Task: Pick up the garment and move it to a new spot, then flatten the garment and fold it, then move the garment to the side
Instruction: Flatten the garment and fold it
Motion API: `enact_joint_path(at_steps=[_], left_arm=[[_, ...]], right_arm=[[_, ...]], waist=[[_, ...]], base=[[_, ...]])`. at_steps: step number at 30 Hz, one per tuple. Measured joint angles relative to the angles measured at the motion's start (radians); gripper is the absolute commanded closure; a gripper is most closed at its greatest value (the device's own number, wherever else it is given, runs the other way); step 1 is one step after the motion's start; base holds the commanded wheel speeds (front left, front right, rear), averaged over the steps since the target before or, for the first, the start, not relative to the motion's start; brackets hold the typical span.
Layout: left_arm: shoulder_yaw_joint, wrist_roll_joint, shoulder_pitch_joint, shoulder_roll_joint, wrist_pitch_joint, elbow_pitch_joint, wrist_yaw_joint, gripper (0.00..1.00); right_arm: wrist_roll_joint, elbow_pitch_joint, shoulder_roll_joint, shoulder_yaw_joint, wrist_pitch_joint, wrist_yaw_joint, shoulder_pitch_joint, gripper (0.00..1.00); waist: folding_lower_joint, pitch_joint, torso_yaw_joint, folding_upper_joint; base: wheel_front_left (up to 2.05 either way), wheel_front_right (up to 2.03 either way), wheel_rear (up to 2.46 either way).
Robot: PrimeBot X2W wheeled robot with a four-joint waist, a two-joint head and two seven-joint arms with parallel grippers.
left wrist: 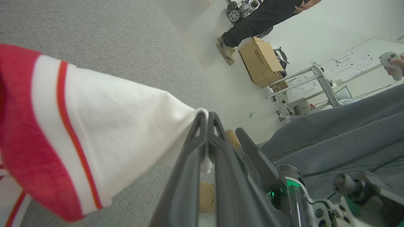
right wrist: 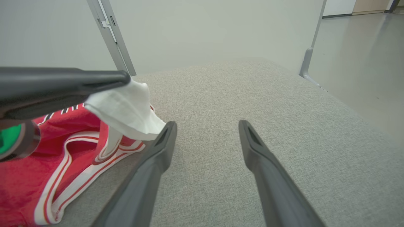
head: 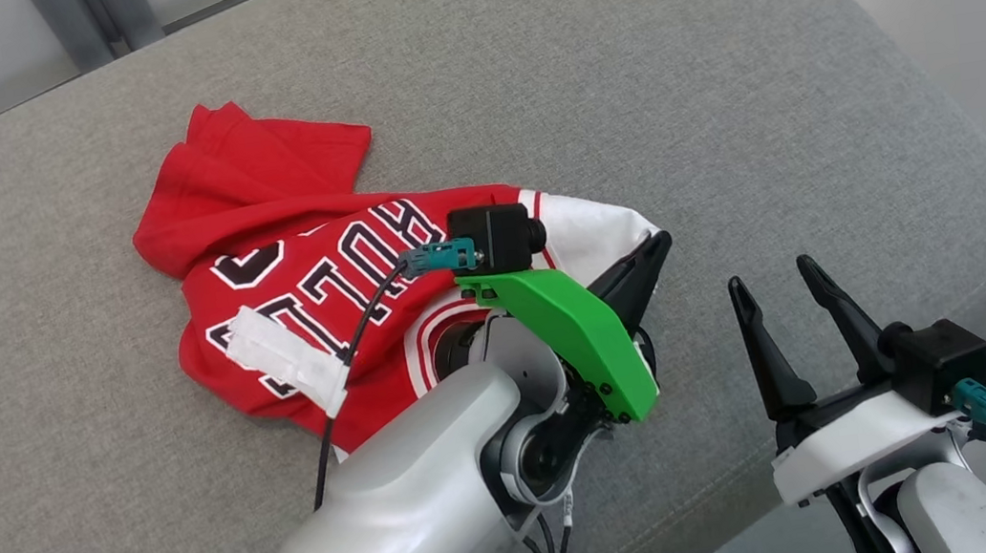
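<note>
Pinching crumpled red garment [head: 285,238], left end effector [head: 660,241], woven grey cushion [head: 616,57]

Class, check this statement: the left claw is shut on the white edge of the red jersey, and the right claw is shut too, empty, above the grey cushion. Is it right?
Not quite: the right claw is open, not shut, as the right wrist view shows, empty above the grey cushion. The left claw is indeed shut on the white edge of the red jersey.
</note>
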Motion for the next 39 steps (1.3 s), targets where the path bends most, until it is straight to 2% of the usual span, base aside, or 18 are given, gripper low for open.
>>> enact_joint_path(at_steps=[7, 8, 9, 11, 12, 15, 18, 21, 27, 30, 34, 39], left_arm=[[-0.047, -0.035, -0.025, 0.000, -0.035, 0.017, -0.003, 1.00], [-0.051, -0.033, -0.032, 0.000, -0.045, 0.024, -0.002, 0.96], [-0.056, -0.027, -0.038, 0.000, -0.053, 0.031, 0.002, 0.70], [-0.072, 0.008, -0.055, 0.000, -0.072, 0.049, 0.009, 0.00], [-0.072, 0.008, -0.055, 0.000, -0.072, 0.049, 0.009, 0.00], [-0.094, 0.106, -0.067, 0.004, -0.078, 0.053, 0.008, 0.00], [-0.103, 0.179, -0.044, 0.054, -0.091, 0.007, 0.018, 0.00], [-0.105, 0.240, 0.013, 0.145, -0.103, -0.064, 0.061, 0.00], [-0.108, 0.341, 0.154, 0.366, -0.111, -0.225, 0.202, 0.00], [-0.111, 0.365, 0.208, 0.434, -0.088, -0.284, 0.239, 0.00], [-0.111, 0.437, 0.237, 0.446, -0.033, -0.320, 0.248, 0.00], [-0.111, 0.490, 0.260, 0.420, 0.033, -0.306, 0.236, 0.00]], right_arm=[[0.000, 0.001, 0.000, 0.003, 0.000, 0.000, 0.000, 0.00], [0.000, 0.001, 0.000, 0.002, 0.000, 0.000, 0.000, 0.00], [0.000, 0.001, 0.000, 0.002, 0.000, 0.000, 0.000, 0.00], [0.000, 0.001, 0.000, 0.000, 0.000, 0.000, 0.000, 0.00], [0.000, 0.001, 0.000, 0.000, 0.000, 0.000, 0.000, 0.00], [0.003, -0.001, 0.000, -0.009, 0.000, 0.000, 0.003, 0.00], [0.003, -0.004, 0.000, -0.026, 0.000, 0.000, 0.018, 0.00], [-0.002, -0.008, 0.000, -0.041, 0.000, 0.000, 0.035, 0.00], [-0.010, -0.017, 0.000, -0.063, 0.000, 0.000, 0.055, 0.00], [-0.022, -0.019, 0.000, -0.070, 0.000, 0.000, 0.056, 0.00], [-0.028, -0.018, 0.000, -0.066, 0.000, 0.000, 0.051, 0.00], [-0.029, -0.017, 0.000, -0.058, 0.000, 0.000, 0.037, 0.00]], waist=[[0.0000, -0.003, 0.005, 0.0000], [0.0000, -0.003, 0.004, 0.0000], [0.0000, -0.003, 0.003, 0.0000], [0.0000, -0.004, 0.003, 0.0000], [0.0000, -0.004, 0.003, 0.0000], [0.0000, -0.009, 0.002, 0.0000], [0.0000, -0.014, 0.007, 0.0000], [0.0000, -0.020, 0.017, 0.0000], [0.0000, -0.028, 0.044, 0.0000], [0.0000, -0.027, 0.063, 0.0000], [0.0000, -0.024, 0.087, 0.0000], [0.0000, -0.018, 0.098, 0.0000]], base=[[0.00, 0.00, 0.00], [0.00, 0.00, 0.00], [0.00, 0.00, 0.00], [0.00, 0.00, 0.00], [0.00, 0.00, 0.00], [0.00, 0.00, 0.00], [0.00, 0.00, 0.00], [0.00, 0.00, 0.00], [0.00, 0.00, 0.00], [0.00, 0.00, 0.00], [0.00, 0.00, 0.00], [0.00, 0.00, 0.00]])
